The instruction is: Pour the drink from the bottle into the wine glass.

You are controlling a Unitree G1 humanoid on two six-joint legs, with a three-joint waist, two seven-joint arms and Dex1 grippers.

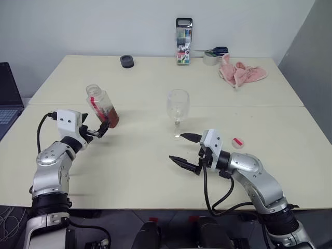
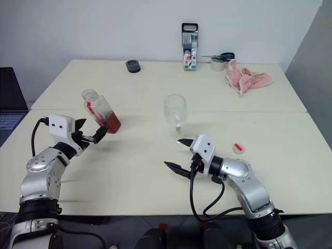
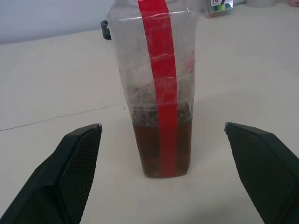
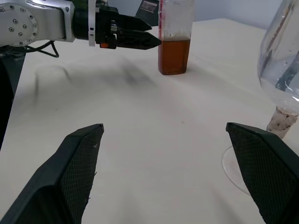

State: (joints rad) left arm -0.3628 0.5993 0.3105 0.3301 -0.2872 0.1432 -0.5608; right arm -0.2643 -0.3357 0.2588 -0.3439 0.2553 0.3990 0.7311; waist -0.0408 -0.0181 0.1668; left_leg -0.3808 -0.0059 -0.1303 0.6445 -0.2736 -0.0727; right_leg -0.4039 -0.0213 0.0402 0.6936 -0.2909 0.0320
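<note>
- Fingers of the left gripper [image 1: 102, 128] stand apart, just short of the uncapped clear plastic bottle [image 1: 102, 106], lined up to grasp it.
- Right gripper [image 1: 185, 149] waits open, with the clear stemmed wine glass [image 1: 177, 105] near its fingertips.

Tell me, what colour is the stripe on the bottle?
Red. The stripe runs down the bottle; the left wrist view shows it best.

Pale cream tables [image 1: 155, 171] pushed together (seam visible) against a plain white wall [image 1: 78, 26].
</note>
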